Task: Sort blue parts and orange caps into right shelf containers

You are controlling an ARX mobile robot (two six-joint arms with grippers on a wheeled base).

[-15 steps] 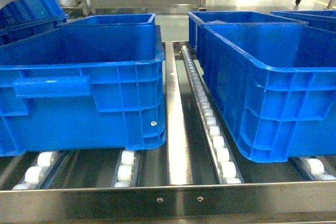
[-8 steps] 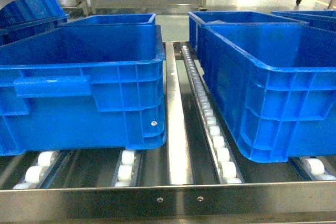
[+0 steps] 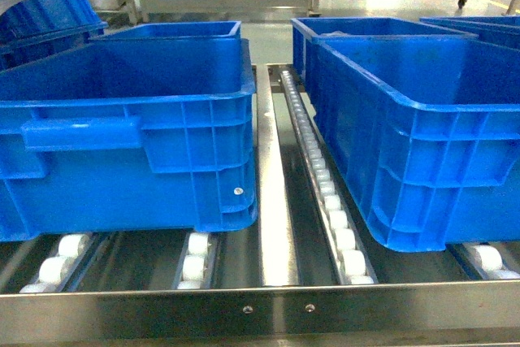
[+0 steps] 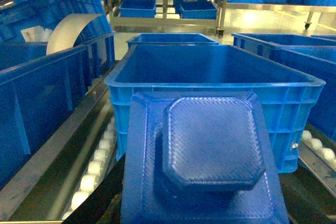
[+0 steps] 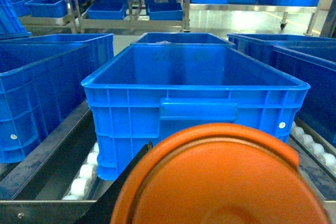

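A blue part (image 4: pixel 210 145), a square plate with a raised octagonal block, fills the lower left wrist view, held up in front of a blue crate (image 4: pixel 210 83). It hides the left jaws; one dark finger (image 4: pixel 107 195) shows at its left edge. A round orange cap (image 5: pixel 220 182) fills the bottom of the right wrist view before another blue crate (image 5: pixel 194 85), with a black finger (image 5: pixel 123 179) at its left rim. In the head view two crates (image 3: pixel 130 119) (image 3: pixel 422 136) stand on the steel roller shelf (image 3: pixel 272 201); neither gripper shows there.
White rollers (image 3: pixel 329 201) run between the two crates, and a steel front rail (image 3: pixel 276 310) crosses below them. More blue crates (image 3: pixel 175 32) stand behind and to both sides. Further racks with blue bins (image 5: pixel 157 6) stand across the aisle.
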